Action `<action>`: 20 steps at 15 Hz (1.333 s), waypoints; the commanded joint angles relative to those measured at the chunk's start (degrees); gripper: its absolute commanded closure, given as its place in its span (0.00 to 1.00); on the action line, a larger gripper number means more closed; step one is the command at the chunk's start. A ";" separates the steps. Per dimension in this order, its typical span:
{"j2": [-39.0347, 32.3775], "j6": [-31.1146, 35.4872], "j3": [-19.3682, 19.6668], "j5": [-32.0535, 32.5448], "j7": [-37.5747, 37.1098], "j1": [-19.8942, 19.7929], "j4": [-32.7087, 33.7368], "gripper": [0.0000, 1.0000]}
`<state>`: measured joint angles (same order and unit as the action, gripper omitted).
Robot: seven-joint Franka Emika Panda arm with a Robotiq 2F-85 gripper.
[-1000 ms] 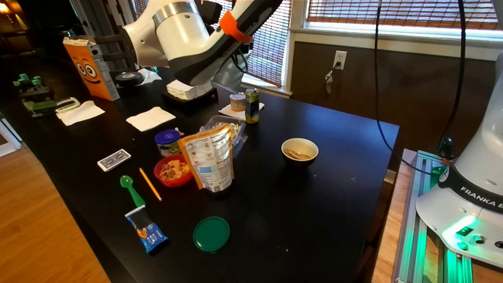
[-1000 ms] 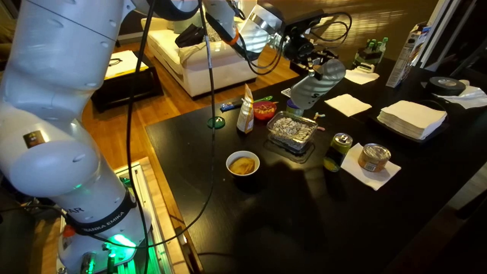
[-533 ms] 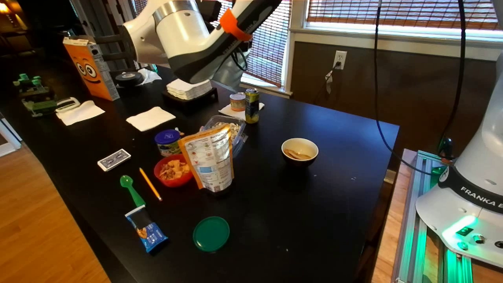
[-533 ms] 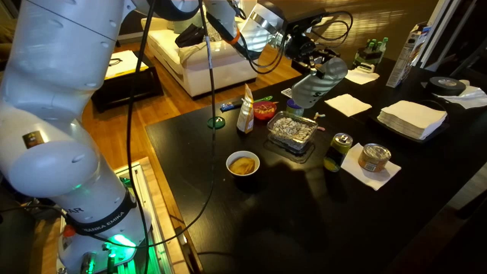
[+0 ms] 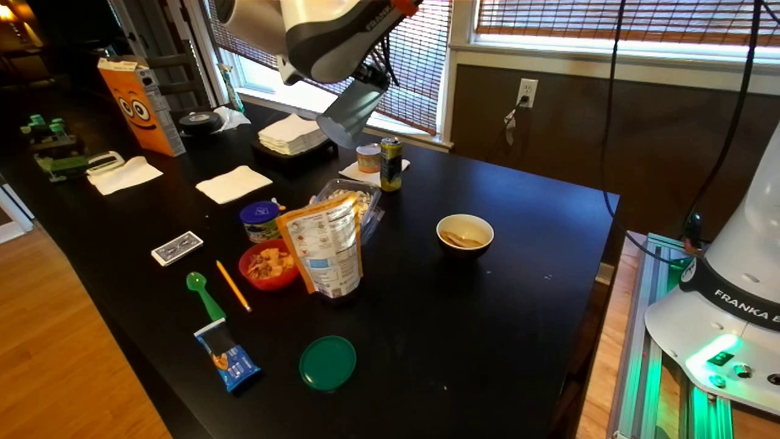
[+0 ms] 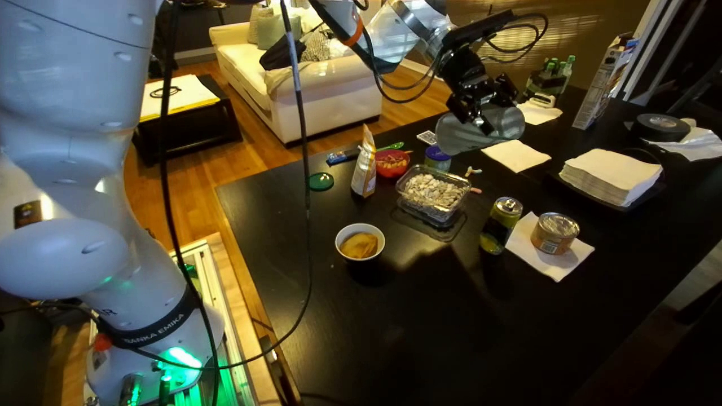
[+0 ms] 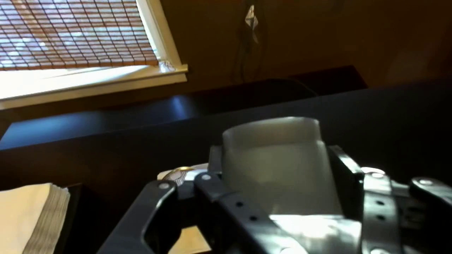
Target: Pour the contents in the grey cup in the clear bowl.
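The gripper (image 7: pixel 277 164) clamps the tilted grey cup (image 5: pixel 353 113) (inside unclear); clear bowl (image 6: pixel 420 208) holds pale pieces (image 6: pixel 431 190).

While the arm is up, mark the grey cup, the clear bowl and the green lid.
Grey cup (image 7: pixel 277 176), in the wrist view: its side wall.
Clear bowl (image 6: pixel 423 210), in an exterior view: its near wall.
Green lid (image 5: pixel 328 363), in an exterior view: middle of its upward face.

A home: sofa (image 6: pixel 330 93), window blinds (image 7: pixel 74 33), wooden floor (image 5: pixel 79 341).
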<state>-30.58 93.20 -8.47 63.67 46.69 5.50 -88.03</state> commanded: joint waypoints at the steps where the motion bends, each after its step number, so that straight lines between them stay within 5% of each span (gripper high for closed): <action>1: 7.72 14.04 -0.53 -4.86 -1.15 -4.47 -10.89 0.52; 8: 13.80 42.11 2.20 -12.96 0.87 -11.10 -25.86 0.52; 12: 14.82 49.32 3.52 -17.75 5.06 -12.50 -30.13 0.52; 20: 13.37 60.60 2.64 -40.70 24.30 -16.51 -35.54 0.52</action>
<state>-17.87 149.23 -5.07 31.31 62.56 -9.29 -120.84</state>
